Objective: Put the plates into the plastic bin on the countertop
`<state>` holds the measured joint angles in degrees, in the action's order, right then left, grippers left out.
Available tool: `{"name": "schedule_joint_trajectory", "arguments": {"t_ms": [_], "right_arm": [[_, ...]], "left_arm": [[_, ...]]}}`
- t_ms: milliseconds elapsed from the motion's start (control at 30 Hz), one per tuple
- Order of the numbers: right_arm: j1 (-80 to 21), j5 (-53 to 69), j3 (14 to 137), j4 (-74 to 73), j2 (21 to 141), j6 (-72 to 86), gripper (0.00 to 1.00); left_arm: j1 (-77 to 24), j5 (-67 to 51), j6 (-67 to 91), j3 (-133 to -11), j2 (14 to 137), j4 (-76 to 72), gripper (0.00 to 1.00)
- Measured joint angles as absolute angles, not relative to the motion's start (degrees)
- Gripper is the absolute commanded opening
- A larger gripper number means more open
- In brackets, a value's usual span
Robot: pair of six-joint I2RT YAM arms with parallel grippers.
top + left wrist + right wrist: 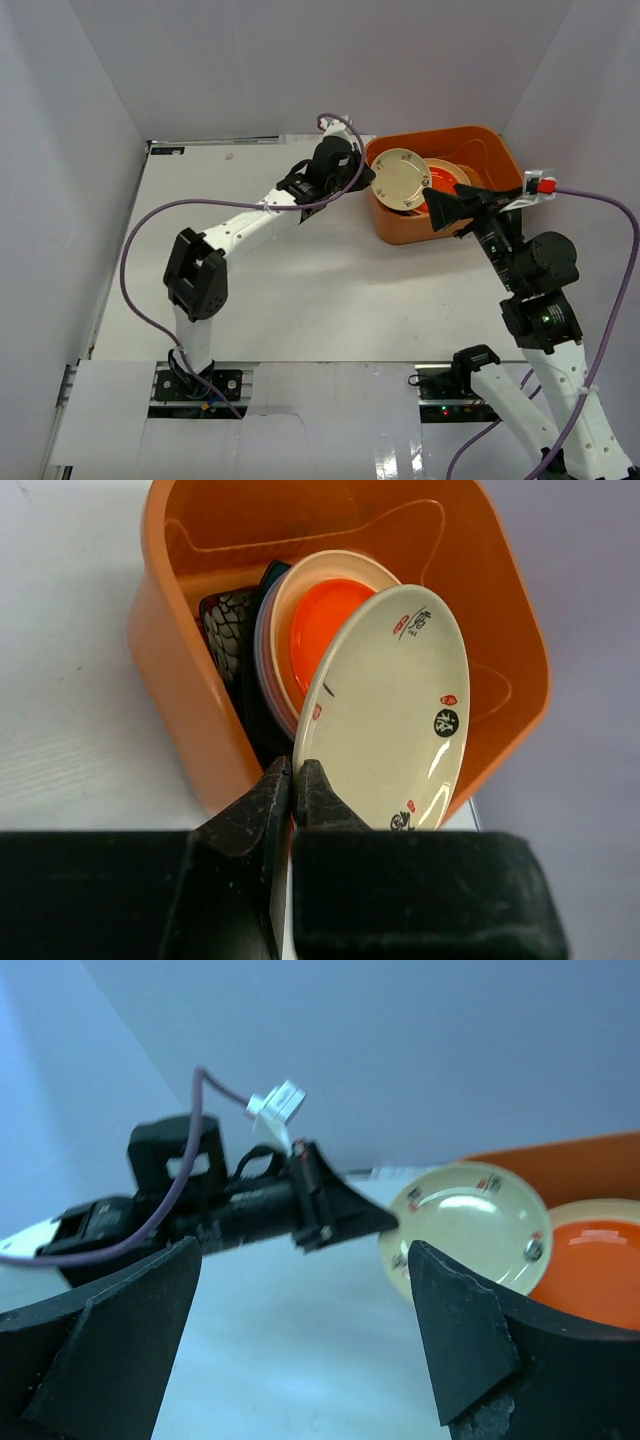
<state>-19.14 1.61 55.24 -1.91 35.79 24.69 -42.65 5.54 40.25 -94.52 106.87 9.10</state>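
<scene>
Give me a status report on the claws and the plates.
Left claw shut on cream plate over bin. Right claw open, empty. Other plates stacked in bin.

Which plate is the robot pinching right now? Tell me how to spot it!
Find the big orange bin at the far right corner of the white countertop. At its left end, the left tool pinches the rim of a cream plate tilted over the bin. Only it is pale with small red and black stamps; behind it sits an orange-red plate.
</scene>
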Motion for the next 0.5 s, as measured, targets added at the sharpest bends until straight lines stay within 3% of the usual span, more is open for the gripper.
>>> {"name": "schedule_joint_trajectory", "arguments": {"t_ms": [500], "right_arm": [[-19.11,7.49,47.86,-7.84,28.75,26.63,0.90]], "left_arm": [[-44.73,6.17,42.39,-131.94,139.28,13.32,0.00]]}}
